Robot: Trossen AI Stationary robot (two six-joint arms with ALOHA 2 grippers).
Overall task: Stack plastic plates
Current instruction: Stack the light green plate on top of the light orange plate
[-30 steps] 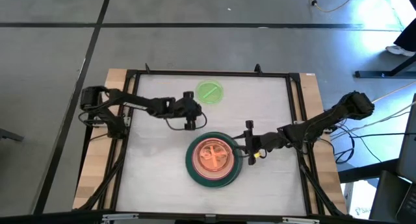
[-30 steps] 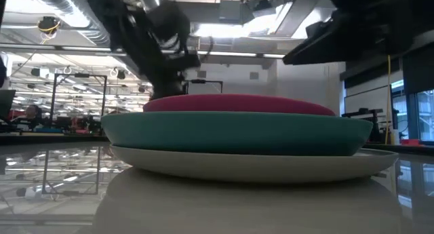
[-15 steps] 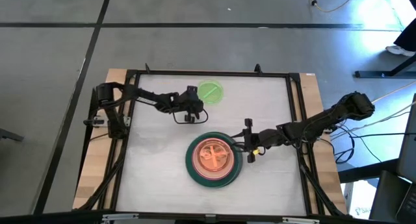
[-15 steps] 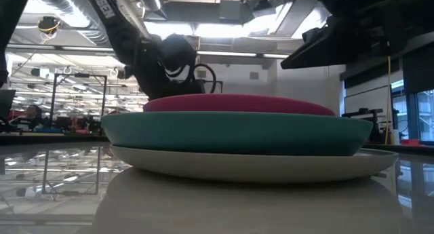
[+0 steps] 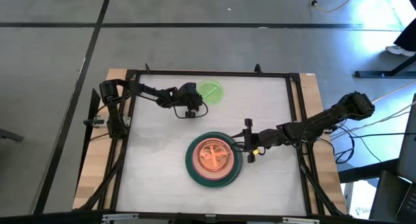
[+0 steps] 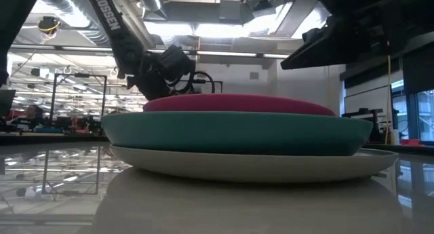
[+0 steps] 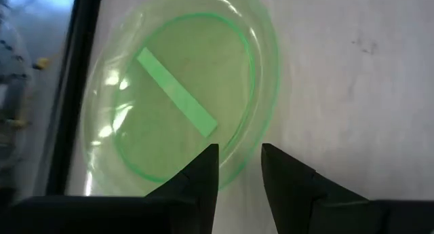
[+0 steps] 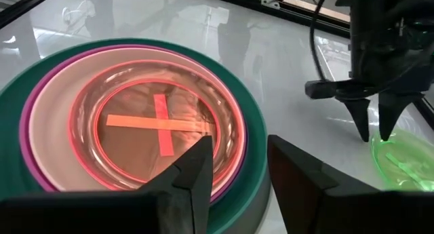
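A stack of plates (image 5: 213, 160) sits on the table's near middle. In the low view its bottom plate is grey, with a dark green (image 6: 237, 132) and a magenta plate above. An orange plate with crossed tape (image 8: 159, 122) lies on top. A small clear green plate (image 5: 210, 92) lies flat near the far edge. My left gripper (image 5: 192, 106) is open, pointing down, its fingers on either side of that plate's rim (image 7: 243, 159) and just above it. My right gripper (image 5: 247, 148) is open and level at the stack's right edge.
A black frame (image 5: 208, 73) runs around the white tabletop. Bare table lies left of the stack and between the stack and the green plate. The right arm reaches in from the right edge, and the left arm from the far left corner.
My left gripper has moved a little toward the far edge and down, close to the green plate's near-left rim. The stack and my right gripper have stayed put.
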